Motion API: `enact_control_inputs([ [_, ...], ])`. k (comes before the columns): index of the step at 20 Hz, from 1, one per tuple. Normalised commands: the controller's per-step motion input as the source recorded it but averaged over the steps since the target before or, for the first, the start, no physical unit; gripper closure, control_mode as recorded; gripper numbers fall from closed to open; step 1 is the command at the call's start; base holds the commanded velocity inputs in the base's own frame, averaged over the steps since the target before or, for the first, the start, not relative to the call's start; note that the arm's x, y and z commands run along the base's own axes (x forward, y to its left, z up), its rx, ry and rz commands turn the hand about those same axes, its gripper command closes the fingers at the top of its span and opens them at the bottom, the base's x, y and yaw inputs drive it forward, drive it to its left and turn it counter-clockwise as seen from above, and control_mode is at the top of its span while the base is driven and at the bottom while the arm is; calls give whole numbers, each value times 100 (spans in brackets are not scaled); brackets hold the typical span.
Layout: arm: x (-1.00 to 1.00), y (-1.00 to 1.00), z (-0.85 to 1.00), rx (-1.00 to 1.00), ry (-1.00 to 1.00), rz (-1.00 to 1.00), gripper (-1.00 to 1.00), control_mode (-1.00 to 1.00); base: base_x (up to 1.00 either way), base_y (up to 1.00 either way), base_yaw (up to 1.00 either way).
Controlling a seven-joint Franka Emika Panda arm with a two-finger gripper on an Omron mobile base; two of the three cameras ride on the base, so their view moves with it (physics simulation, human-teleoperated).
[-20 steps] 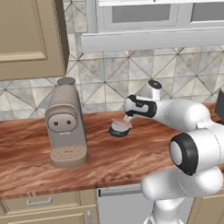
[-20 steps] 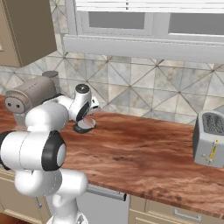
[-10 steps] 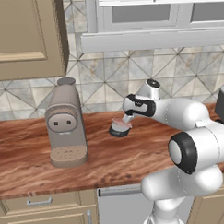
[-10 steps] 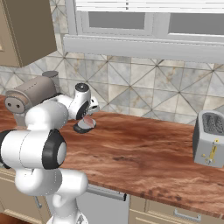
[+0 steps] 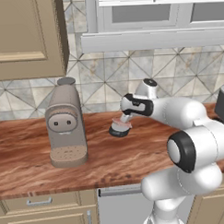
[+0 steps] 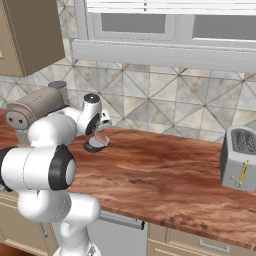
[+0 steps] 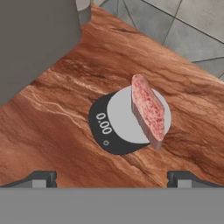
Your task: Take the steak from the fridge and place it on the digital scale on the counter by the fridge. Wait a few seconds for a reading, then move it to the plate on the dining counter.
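Above the counter (image 5: 37, 149), my gripper (image 7: 111, 177) stood with jaws fully spread, holding nothing and apart from the steak (image 7: 148, 111). That steak sat tilted on the digital scale (image 7: 120, 124), overhanging its rim toward the tiled wall. I saw bare wood around the scale, with the coffee machine (image 5: 64, 123) well apart.

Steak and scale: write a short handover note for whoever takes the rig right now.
Gripper: open, holding nothing, hovering over the scale.
Steak: on the digital scale, leaning on its edge rather than flat, partly past the rim.
Scale sits on the counter, right of the coffee machine.
Done: steak taken out and set on the scale.
Left: wait for a reading, regrasp the steak, carry it to the plate on the dining counter.
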Motion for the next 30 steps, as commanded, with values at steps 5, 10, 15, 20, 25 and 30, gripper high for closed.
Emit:
enact_control_inputs([
  [5, 1, 2, 0, 0, 0, 0, -100, -100, 0, 0, 0],
  [10, 2, 0, 0, 0, 0, 0, -100, -100, 0, 0, 0],
  [15, 0, 0, 0, 0, 0, 0, -100, -100, 0, 0, 0],
  [20, 0, 0, 0, 0, 0, 0, -100, -100, 0, 0, 0],
  [25, 0, 0, -1, 0, 0, 0, -100, -100, 0, 0, 0],
  [30, 0, 0, -1, 0, 0, 0, -100, -100, 0, 0, 0],
])
